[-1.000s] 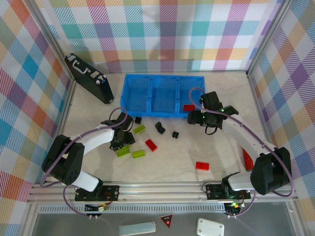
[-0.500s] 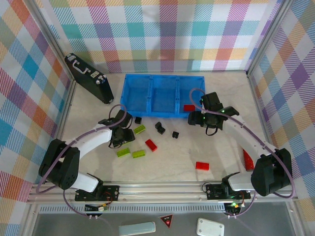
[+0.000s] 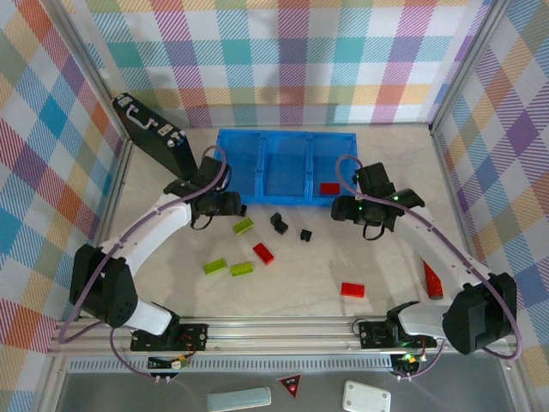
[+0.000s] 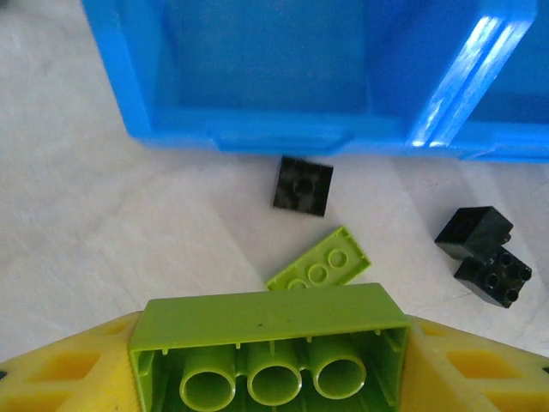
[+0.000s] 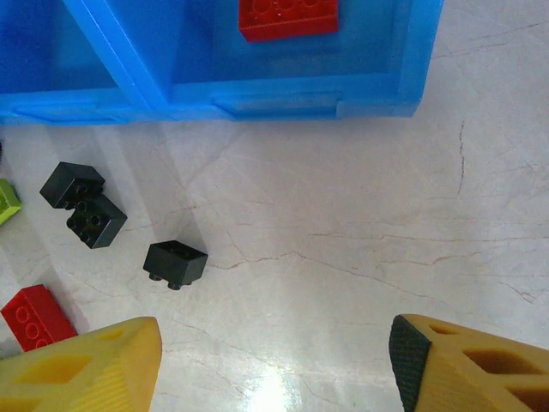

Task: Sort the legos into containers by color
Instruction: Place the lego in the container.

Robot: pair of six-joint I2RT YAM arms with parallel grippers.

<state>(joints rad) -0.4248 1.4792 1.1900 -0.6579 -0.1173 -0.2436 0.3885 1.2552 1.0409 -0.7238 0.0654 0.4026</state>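
A green brick (image 4: pixel 270 343) is kept pinched in the left claw (image 3: pixel 230 204) just in front of the tray's (image 3: pixel 283 133) left end, presumably for dropping in. The right claw (image 5: pixel 274 365) is held spread and empty by the tray's right end, where a red brick (image 5: pixel 287 17) is parked.

My left arm (image 3: pixel 153 225) and right arm (image 3: pixel 437 245) are white with black joints, purple cables (image 3: pixel 340 167), and yellow wedge fingers (image 5: pixel 86 365).

Pastel plaid walls (image 3: pixel 292 51); pale marbled tabletop (image 3: pixel 360 249); aluminium rail (image 3: pixel 283 330) near edge.
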